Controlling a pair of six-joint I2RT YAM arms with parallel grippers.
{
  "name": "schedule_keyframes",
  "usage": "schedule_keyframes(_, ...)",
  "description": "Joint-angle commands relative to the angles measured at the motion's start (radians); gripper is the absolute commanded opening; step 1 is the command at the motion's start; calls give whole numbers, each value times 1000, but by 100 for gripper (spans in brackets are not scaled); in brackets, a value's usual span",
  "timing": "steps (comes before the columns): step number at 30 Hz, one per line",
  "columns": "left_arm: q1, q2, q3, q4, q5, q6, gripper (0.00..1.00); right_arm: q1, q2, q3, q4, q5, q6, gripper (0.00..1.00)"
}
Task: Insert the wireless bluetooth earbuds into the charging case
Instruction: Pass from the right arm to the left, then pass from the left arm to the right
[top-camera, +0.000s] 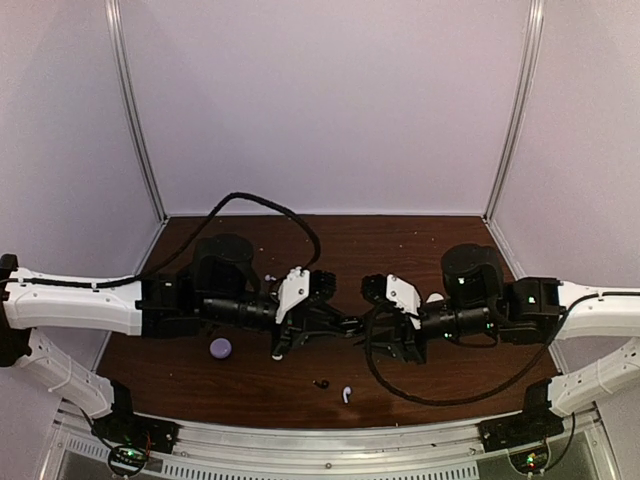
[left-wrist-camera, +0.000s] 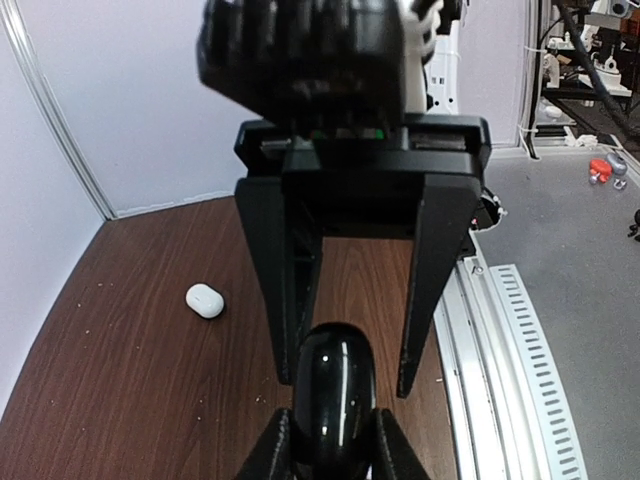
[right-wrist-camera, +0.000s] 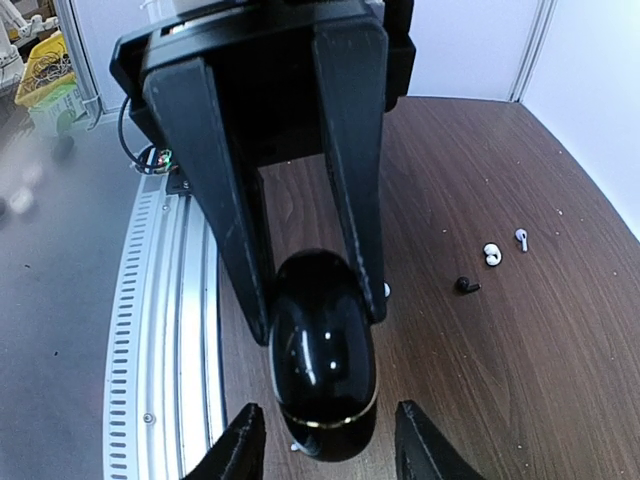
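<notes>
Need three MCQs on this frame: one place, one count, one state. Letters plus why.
1. Where is the white case? A on the table; B in a drawer; C on a shelf.
2. The bud cluster at the right of the right wrist view holds: A one; B three; C six.
3. The black case is: A lying flat on the wood; B gripped by the left claw; C open with buds inside.

1 A: it lies on the wood, apart from the claws.
2 B: black bud, curled white bud, stemmed white bud.
3 B: its fingers press both sides; the right claw is open, clear of it.
</notes>
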Motion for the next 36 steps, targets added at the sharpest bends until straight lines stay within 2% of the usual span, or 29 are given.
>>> schedule_keyframes(1, -1, -40, -5, 92, 34, -10, 8, -3, -19, -28, 71, -27, 23, 45)
schedule_keyframes(12, -1, -50, -14, 149, 58, -40, 6, -3, -32, -19, 145, -58, 26, 42)
schedule_keyframes(27, -1, -37, -39, 225, 74, -87, 5, -3, -34, -26, 179, -46, 40, 28)
schedule_keyframes(36, -1, -45, -44, 236, 78, -93, 5, -2, -36, -30, 178, -43, 42, 31)
